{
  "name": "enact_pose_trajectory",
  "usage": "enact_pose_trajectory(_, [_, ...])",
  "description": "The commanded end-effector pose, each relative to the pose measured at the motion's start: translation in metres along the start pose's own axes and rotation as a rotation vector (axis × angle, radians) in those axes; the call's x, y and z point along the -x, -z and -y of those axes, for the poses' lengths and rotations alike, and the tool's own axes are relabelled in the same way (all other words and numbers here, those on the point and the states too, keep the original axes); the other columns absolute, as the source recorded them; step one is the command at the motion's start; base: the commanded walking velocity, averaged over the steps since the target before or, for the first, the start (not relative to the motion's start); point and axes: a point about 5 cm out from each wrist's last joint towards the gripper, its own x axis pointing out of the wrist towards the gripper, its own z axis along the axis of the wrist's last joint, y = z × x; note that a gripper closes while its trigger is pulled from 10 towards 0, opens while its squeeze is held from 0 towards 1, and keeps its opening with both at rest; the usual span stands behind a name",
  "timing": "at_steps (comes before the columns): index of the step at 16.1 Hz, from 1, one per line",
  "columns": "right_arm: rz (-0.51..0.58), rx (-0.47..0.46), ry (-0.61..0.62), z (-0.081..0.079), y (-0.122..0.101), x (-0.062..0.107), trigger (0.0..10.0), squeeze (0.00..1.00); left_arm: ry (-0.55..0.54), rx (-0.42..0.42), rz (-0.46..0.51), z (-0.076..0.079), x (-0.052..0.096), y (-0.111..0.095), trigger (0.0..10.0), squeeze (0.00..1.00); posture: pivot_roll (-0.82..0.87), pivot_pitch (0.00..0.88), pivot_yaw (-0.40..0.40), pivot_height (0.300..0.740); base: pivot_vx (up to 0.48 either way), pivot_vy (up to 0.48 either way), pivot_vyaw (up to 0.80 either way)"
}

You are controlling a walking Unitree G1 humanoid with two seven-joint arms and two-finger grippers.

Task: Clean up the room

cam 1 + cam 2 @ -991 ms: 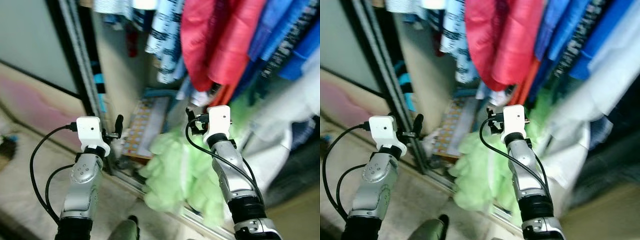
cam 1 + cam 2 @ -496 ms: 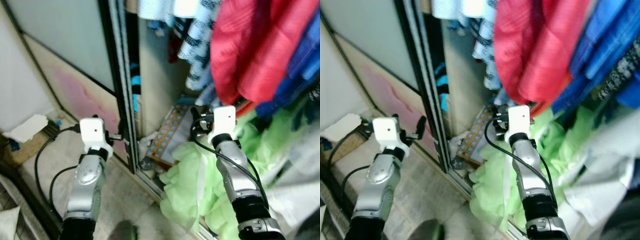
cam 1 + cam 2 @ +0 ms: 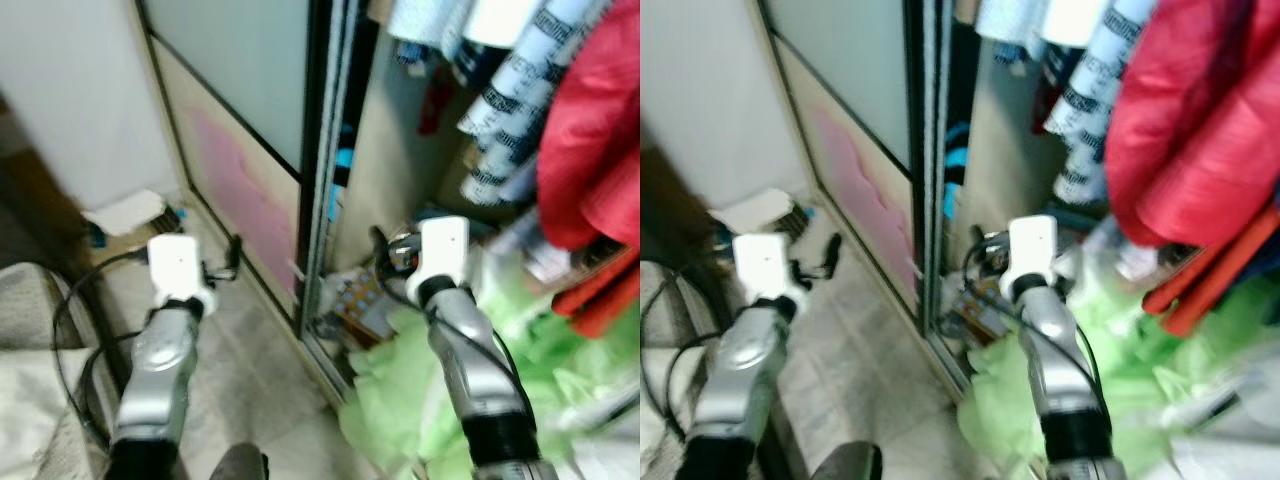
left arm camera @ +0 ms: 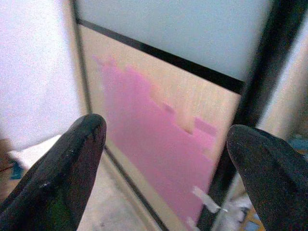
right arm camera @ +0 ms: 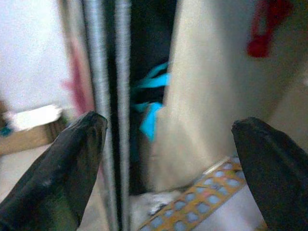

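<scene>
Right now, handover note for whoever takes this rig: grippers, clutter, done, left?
Left gripper: open, empty, held up facing the pink-patched sliding door panel.
Right gripper: open, empty, pointed at the door's metal frame and the open wardrobe.
Clutter: light green fabric spills out of the wardrobe over the track onto the floor; a patterned flat sheet lies on the wardrobe floor; red garment hangs above.
Done: nothing picked up yet.
Left: get the green fabric off the floor. Head views are blurred.
</scene>
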Motion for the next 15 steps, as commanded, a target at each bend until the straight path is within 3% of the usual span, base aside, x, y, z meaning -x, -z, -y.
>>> enact_pose_trajectory(1, [-0.023, 0.02, 0.009, 0.012, 0.002, 0.011, 10.0, 0.0, 0.036, 0.009, 0.013, 0.01, 0.0, -0.004, 10.0, 0.0, 0.06, 0.0, -0.059, 0.74, 0.0, 0.0, 0.0])
enact_pose_trajectory(3, [0.055, 0.101, -0.075, 0.007, -0.004, 0.025, 10.0, 0.0, 0.032, 0.012, -0.001, 0.01, -0.003, -0.002, 10.0, 0.0, 0.05, 0.0, -0.052, 0.74, 0.0, 0.0, 0.4])
enact_pose_trajectory(11, [0.136, 0.053, -0.032, -0.001, -0.018, -0.006, 10.0, 0.0, -0.025, 0.015, 0.03, 0.006, -0.023, -0.021, 10.0, 0.0, 0.06, 0.0, -0.03, 0.74, 0.0, 0.0, 0.8])
enact_pose_trajectory(15, [0.152, 0.043, -0.021, 0.0, -0.02, -0.014, 10.0, 0.0, -0.069, 0.02, 0.018, 0.0, -0.023, -0.02, 10.0, 0.0, 0.06, 0.0, -0.026, 0.74, 0.0, 0.0, 0.8])
